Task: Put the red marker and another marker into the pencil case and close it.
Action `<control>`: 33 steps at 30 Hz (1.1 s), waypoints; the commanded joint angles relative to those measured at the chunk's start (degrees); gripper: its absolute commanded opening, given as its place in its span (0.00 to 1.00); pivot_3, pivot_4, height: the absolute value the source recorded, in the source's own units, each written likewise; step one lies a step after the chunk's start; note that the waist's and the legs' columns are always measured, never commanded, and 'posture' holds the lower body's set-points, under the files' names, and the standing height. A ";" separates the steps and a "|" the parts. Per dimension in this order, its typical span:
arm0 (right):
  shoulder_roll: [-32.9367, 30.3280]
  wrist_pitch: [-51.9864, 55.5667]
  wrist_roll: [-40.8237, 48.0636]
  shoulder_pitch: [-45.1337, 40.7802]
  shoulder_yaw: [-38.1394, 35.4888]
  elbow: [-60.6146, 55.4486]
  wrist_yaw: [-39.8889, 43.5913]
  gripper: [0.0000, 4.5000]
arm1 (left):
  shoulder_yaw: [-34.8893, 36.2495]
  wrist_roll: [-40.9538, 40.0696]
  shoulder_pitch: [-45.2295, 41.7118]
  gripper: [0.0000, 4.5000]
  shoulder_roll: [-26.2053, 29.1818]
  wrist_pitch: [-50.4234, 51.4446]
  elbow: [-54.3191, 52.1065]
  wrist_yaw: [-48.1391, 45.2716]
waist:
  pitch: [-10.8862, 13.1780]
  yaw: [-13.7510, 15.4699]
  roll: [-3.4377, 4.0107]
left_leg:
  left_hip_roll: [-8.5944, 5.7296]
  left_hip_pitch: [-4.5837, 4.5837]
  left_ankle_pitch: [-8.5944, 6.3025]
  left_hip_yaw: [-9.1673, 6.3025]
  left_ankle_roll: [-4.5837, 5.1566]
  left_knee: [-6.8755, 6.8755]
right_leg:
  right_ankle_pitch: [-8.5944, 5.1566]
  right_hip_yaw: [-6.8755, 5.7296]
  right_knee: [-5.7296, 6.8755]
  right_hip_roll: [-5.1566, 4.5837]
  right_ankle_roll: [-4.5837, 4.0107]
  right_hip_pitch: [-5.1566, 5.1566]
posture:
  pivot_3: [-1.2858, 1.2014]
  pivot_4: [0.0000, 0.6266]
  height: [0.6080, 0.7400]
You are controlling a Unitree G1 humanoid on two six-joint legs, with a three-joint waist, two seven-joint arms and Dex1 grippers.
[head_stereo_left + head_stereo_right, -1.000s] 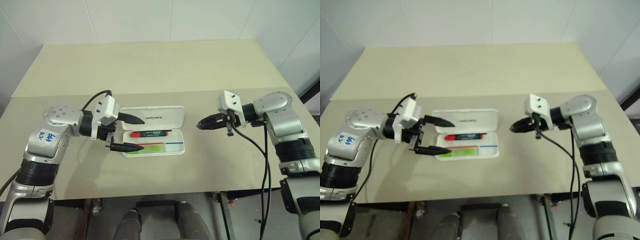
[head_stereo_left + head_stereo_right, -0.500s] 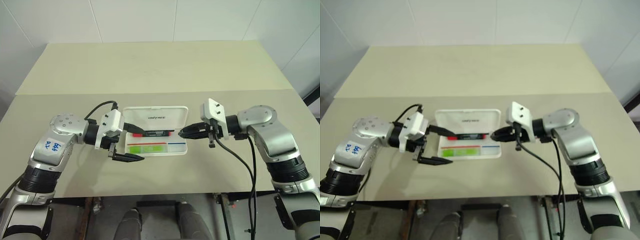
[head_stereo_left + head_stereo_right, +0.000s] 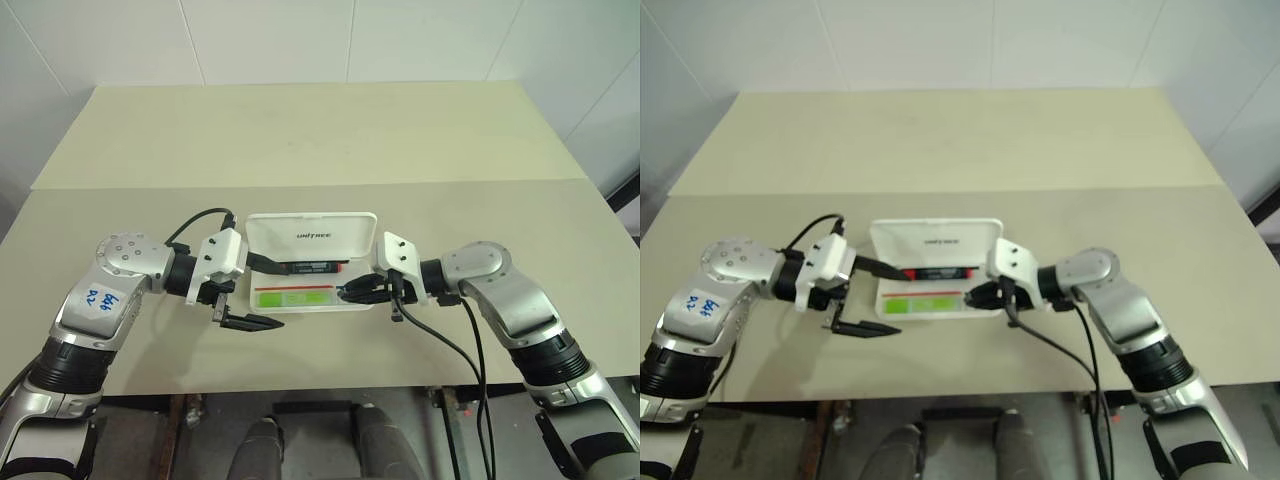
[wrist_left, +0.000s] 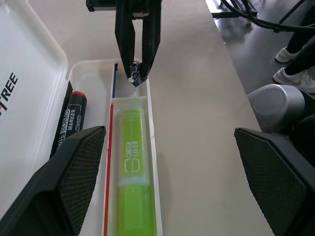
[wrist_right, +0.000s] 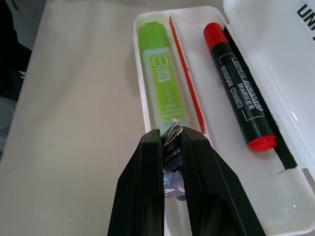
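Two markers lie inside white hard-plastic pencil case (image 3: 311, 268), lid up | head view: left end effector (image 3: 262, 293) wide open, empty, at case's left end | left wrist: lime-green highlighter marker (image 4: 132, 167) beside red-capped black marker (image 4: 69, 120) | right wrist: right end effector (image 5: 173, 142) pinched shut on small dark scrap at case's right end | lid light, stiff, slippery; press its free edge.

The pencil case (image 5: 147, 105) lay open on the table (image 5: 74, 98), lid raised. In its tray the green highlighter (image 5: 165, 91) lay beside the red marker (image 5: 238, 96), a red stripe between them. The right gripper (image 5: 173, 142), fingers closed together, had its tips at the highlighter's near end.
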 commanded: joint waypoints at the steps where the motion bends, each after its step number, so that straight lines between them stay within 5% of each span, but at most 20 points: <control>1: 0.11 -2.82 -0.59 0.09 0.38 0.56 -0.43 0.13 | 1.17 -0.77 0.24 1.00 0.93 0.15 -1.79 0.05 | 0.00 0.00 0.00 | 0.00 0.00 0.00 0.00 0.00 0.00 | 0.00 0.00 0.00 0.00 0.00 0.00 | 0.52 0.24 1.00; 12: 1.00 -3.46 2.35 -1.67 -1.47 0.17 0.48 0.95 | 1.50 -1.17 0.31 1.00 1.13 1.08 -2.30 0.29 | 0.00 -0.04 0.00 | 0.00 0.00 0.00 0.00 0.01 0.00 | 0.00 0.00 -0.01 0.00 0.00 0.00 | 0.52 0.24 1.00; 22: -0.67 -0.26 6.53 -2.05 -4.07 -4.50 0.25 0.95 | 1.88 -1.70 1.05 1.00 1.43 1.03 -2.85 0.24 | 0.00 -0.04 0.00 | 0.00 0.00 -0.01 -0.01 0.01 -0.02 | 0.00 0.00 -0.03 0.00 0.00 0.00 | 0.52 0.24 1.00; 33: -8.38 9.64 15.03 7.21 -13.98 -18.15 -4.22 0.95 | 5.67 -5.33 2.87 1.00 2.01 2.92 -3.17 0.82 | -0.01 1.07 -0.02 | 0.01 -0.03 -0.04 0.01 0.06 -0.04 | -0.04 -0.02 -0.11 0.00 -0.06 0.01 | 0.52 0.24 1.00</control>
